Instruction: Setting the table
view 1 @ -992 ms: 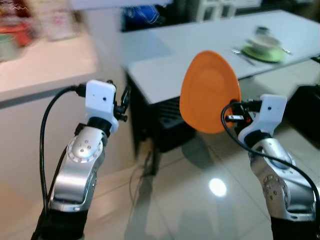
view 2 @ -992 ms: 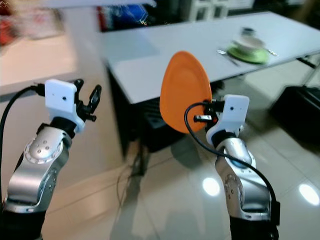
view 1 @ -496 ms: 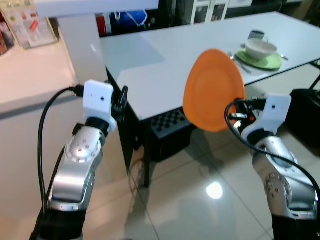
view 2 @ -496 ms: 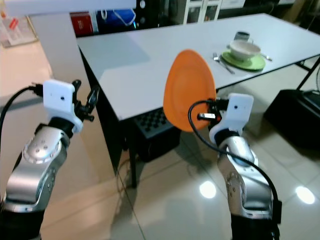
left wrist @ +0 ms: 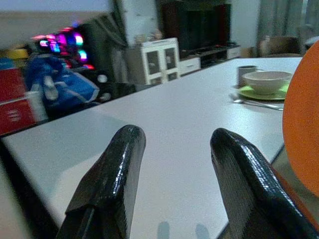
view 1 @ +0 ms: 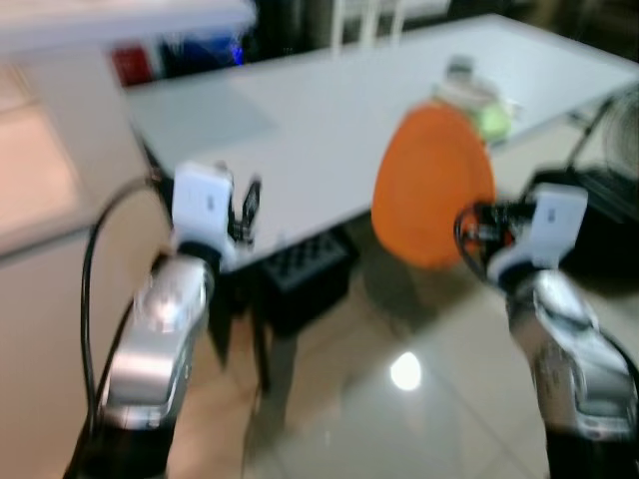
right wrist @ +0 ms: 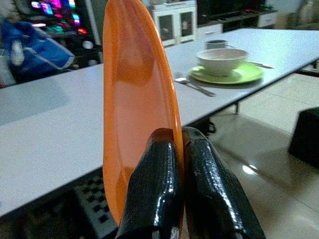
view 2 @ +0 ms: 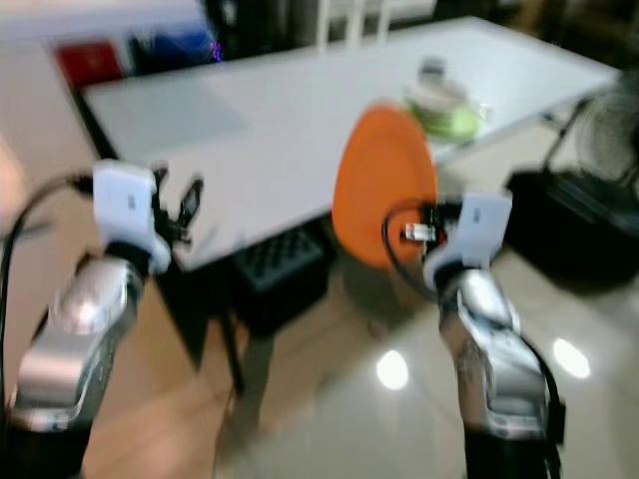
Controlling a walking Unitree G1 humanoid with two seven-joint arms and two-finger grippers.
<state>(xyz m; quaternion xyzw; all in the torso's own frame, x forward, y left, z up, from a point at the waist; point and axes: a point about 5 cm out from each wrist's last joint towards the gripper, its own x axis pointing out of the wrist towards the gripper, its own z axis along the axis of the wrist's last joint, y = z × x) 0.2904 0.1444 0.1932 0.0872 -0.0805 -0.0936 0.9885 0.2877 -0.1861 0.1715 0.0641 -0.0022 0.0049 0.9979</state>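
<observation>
The right gripper point(right wrist: 177, 164) has its two black fingers point(right wrist: 154, 189) pressed together on the lower rim of an orange plate point(right wrist: 134, 109), one finger on each face, so the plate stands on edge and rises above the fingertips. In the head views that plate point(view 1: 432, 185) hangs in the air just off the near edge of the white table point(view 1: 329, 110), over the glossy tiled floor point(view 1: 399, 399), with the right arm reaching up to it from below. The left gripper point(left wrist: 172, 174) is raised beside the near corner of the table, its fingers point(left wrist: 112, 179) spread well apart with nothing between them; past them lies the bare tabletop. Farther along the table from the plate, toward its far end, a place is already laid: a pale bowl point(right wrist: 222, 60) sits on a green plate point(right wrist: 228, 74), with a cup point(right wrist: 215, 44) just behind it and a piece of cutlery point(right wrist: 194, 85) lying beside it on the table. Under the near edge of the table sits a dark crate point(view 1: 300, 274) with a lattice top. Beyond the table's far side stand a white cabinet point(left wrist: 152, 59), a blue bag point(left wrist: 60, 87) and a red box point(left wrist: 17, 99). The head views are blurred.
</observation>
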